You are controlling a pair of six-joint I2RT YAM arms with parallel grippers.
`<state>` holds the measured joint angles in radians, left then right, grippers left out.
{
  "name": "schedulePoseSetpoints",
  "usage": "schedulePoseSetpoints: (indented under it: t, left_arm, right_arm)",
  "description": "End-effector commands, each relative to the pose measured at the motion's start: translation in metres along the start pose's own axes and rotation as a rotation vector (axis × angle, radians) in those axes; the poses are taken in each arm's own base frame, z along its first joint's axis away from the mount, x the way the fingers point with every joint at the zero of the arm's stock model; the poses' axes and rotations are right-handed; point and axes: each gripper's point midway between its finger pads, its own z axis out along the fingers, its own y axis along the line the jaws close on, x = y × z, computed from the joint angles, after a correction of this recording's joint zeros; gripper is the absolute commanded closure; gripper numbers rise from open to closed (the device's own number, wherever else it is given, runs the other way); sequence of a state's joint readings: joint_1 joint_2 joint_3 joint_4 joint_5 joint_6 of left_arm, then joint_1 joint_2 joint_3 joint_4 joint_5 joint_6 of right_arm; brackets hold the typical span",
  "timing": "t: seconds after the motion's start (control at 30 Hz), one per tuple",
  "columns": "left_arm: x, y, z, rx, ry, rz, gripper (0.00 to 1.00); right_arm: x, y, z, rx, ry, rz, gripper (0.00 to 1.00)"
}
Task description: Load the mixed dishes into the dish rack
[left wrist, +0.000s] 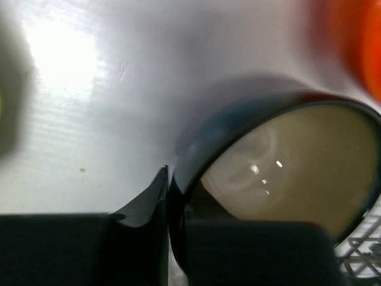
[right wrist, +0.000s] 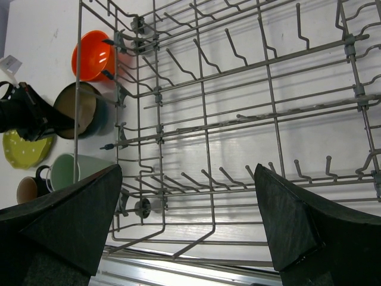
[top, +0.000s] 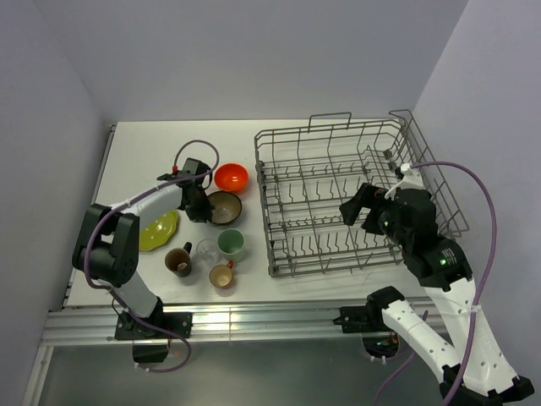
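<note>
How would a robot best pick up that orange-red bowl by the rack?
Pinch its rim from above: the orange-red bowl sits upright and open, with no handle, so one finger goes inside the wall, one outside. The far rim looks freest; the left gripper, blue bowl and dish rack crowd its other sides.

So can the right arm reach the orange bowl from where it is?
Probably not easily. The right gripper hangs open over the dish rack, and the orange-red bowl sits beyond the rack's left wall, near the left gripper.
</note>
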<state>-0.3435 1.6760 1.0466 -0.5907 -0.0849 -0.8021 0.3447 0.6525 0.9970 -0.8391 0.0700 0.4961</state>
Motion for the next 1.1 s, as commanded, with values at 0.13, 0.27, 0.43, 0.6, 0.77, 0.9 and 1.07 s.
schedulePoseSetpoints:
  t: [0.13,0.27,0.43,0.6,0.77,0.9,1.07]
  left_arm:
    - [-0.008,0.005,-0.002,-0.028,-0.057,0.008,1.00]
    - [-0.010,0.011,-0.019,-0.033,-0.085,0.007,1.00]
    - [-0.016,0.012,-0.060,0.015,-0.156,0.002,1.00]
    - [-0.018,0.010,-0.117,0.088,-0.234,0.017,1.00]
    - [-0.010,0.003,-0.170,0.227,-0.284,0.009,1.00]
    - [-0.001,0.001,-0.200,0.307,-0.302,0.009,1.00]
    - [0.018,-0.021,-0.224,0.472,-0.252,0.082,1.00]
  right_arm:
    - [-0.015,0.009,-0.001,-0.030,-0.051,-0.016,0.00]
    - [-0.013,0.013,0.002,-0.054,-0.035,-0.021,0.00]
    - [-0.008,0.017,0.007,-0.075,-0.020,-0.025,0.02]
    - [0.004,0.035,0.014,-0.096,0.054,-0.088,0.05]
    - [0.007,0.060,0.013,-0.099,0.045,-0.166,0.05]
    - [0.001,0.085,0.009,-0.119,0.027,-0.228,0.04]
    - [-0.002,0.125,-0.005,-0.269,0.017,-0.370,0.03]
